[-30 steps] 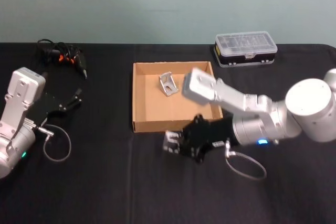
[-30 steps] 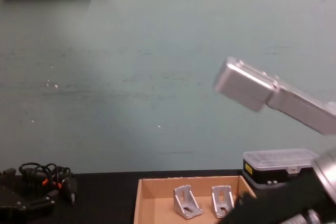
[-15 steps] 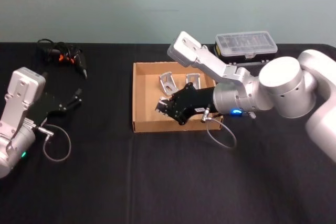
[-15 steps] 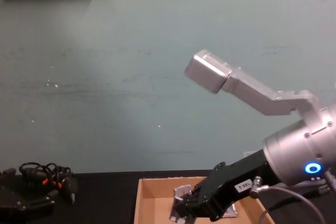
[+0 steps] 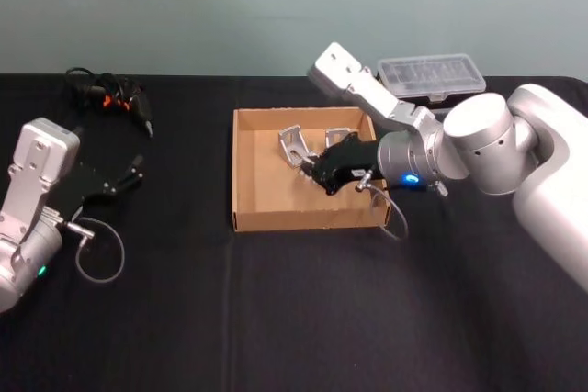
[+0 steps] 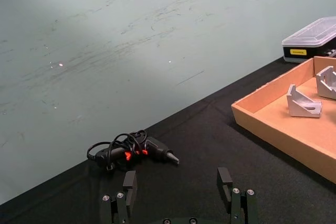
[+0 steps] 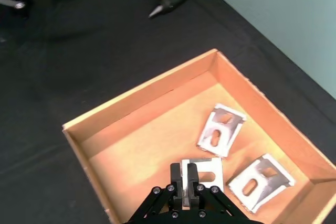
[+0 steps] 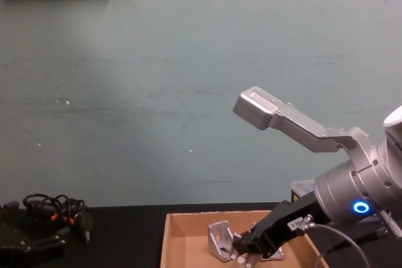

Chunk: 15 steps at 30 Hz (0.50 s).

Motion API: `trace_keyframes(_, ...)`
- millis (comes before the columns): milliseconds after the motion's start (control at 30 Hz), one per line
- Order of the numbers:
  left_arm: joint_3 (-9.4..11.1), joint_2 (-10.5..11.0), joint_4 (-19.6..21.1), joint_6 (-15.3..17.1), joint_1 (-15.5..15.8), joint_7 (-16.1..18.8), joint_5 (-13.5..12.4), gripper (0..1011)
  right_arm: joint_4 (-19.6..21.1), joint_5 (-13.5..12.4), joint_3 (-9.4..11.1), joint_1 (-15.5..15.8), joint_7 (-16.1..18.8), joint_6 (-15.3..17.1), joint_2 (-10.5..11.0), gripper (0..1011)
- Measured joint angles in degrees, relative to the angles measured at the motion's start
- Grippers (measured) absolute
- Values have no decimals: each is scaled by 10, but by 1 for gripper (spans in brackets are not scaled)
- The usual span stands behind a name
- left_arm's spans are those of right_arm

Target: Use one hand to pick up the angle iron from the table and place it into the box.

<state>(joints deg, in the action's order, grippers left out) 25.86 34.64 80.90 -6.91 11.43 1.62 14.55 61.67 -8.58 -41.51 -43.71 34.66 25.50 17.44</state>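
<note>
The brown cardboard box (image 5: 246, 181) sits at the middle of the black table (image 5: 294, 319). My right gripper (image 5: 312, 172) hovers over the box's inside, shut on an angle iron (image 7: 203, 169) that sticks out past its fingertips (image 7: 185, 181). Two other silver angle irons lie on the box floor near the back wall: one (image 5: 292, 145) on the left, one (image 5: 338, 140) beside it. In the chest view the right gripper (image 8: 242, 244) hangs just right of an upright angle iron (image 8: 220, 240). My left gripper (image 6: 178, 188) is parked open at the table's left.
A clear-lidded plastic case (image 5: 430, 84) stands behind the box on the right. A black tool with coiled cables (image 5: 112, 98) lies at the back left. A cable loop (image 5: 99, 250) hangs from the left arm (image 5: 35, 192).
My right gripper has carried the angle iron from the table in front of the box, over the front wall, to a spot inside near the two brackets. The left arm stayed still.
</note>
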Motion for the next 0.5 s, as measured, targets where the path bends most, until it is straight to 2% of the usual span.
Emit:
trace_keyframes(333, 0, 0, 0, 0, 0, 0, 0, 1000, -42, 1, 17, -6, -4, -13, -22, 66)
trace_keyframes(500, 0, 0, 0, 0, 0, 0, 0, 1000, -41, 1, 17, -6, -4, -13, -22, 66)
